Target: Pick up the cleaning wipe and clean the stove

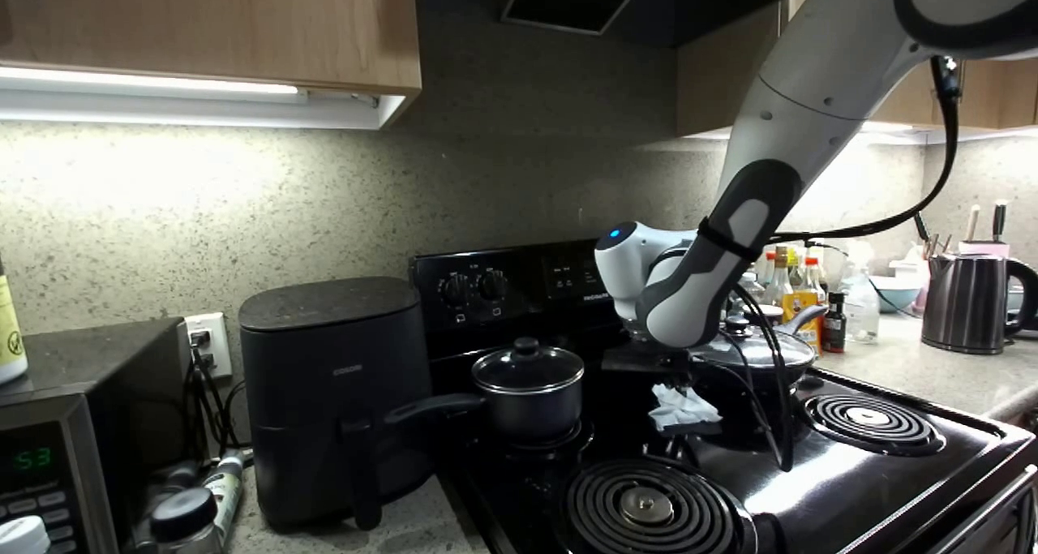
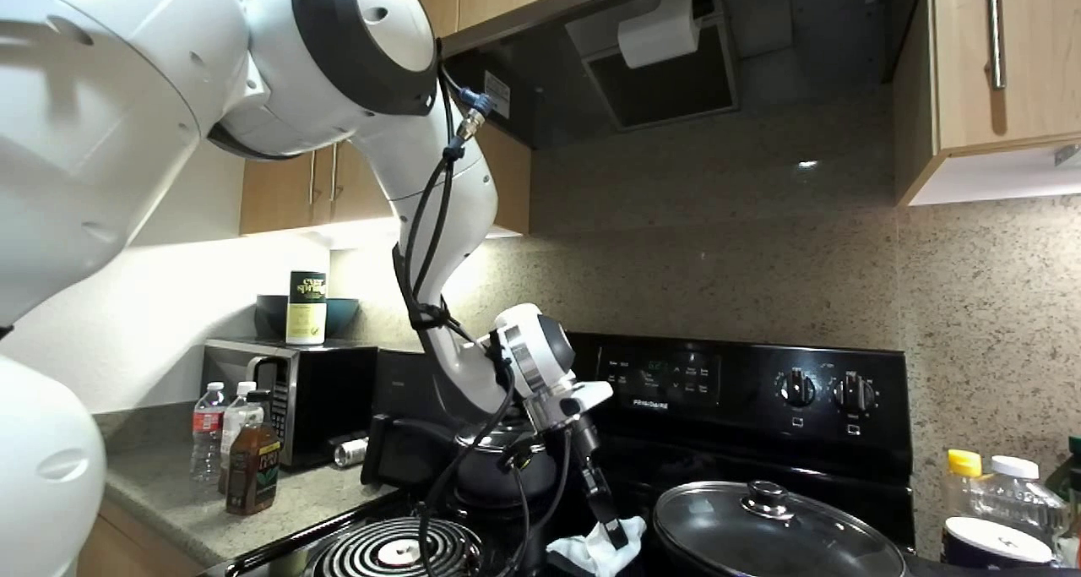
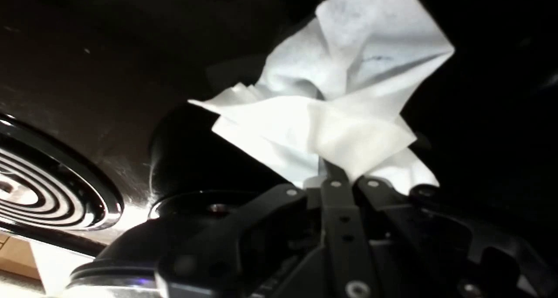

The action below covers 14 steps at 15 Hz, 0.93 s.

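The white, crumpled cleaning wipe (image 3: pixel 366 80) hangs from my gripper (image 3: pixel 340 167), whose fingers are closed on it. The wipe hides most of the fingertips in the wrist view. The wipe also shows in both exterior views (image 1: pixel 683 408) (image 2: pixel 591 553). My gripper (image 2: pixel 615 528) points down low over the black stove (image 1: pixel 843 477), between the saucepan and the covered frying pan. Whether the wipe touches the stove top cannot be told for sure; it looks at or just above the surface. The stove surface (image 3: pixel 100 84) is dark in the wrist view.
A lidded saucepan (image 1: pixel 531 404) stands on a back burner, and a glass-lidded frying pan (image 2: pixel 760 526) on the other side of the gripper. Coil burners (image 1: pixel 645 505) (image 1: pixel 872 418) lie at the front. A black air fryer (image 1: pixel 340 408) and bottles (image 1: pixel 799 294) flank the stove.
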Available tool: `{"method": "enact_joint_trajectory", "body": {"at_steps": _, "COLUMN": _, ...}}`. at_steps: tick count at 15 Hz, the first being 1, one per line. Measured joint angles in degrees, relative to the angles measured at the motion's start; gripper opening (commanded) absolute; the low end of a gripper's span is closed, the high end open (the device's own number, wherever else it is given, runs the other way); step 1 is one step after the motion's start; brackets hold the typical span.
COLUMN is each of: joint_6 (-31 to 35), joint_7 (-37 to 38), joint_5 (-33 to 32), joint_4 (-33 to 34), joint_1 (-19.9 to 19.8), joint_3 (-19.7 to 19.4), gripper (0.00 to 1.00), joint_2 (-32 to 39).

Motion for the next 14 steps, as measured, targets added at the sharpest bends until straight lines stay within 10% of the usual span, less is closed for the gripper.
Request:
{"method": "enact_joint_trajectory", "body": {"at_steps": 5, "joint_6": 0.4, "joint_7": 2.5, "joint_5": -1.3, "joint_4": 8.3, "joint_1": -0.5, "joint_3": 0.8, "gripper": 0.0, "joint_2": 4.8}}
{"method": "enact_joint_trajectory", "body": {"at_steps": 14, "joint_6": 4.8, "joint_7": -14.8, "joint_5": 5.1, "joint_4": 14.5, "joint_1": -3.2, "joint_3": 5.9, "gripper": 0.0, "joint_2": 9.0}}
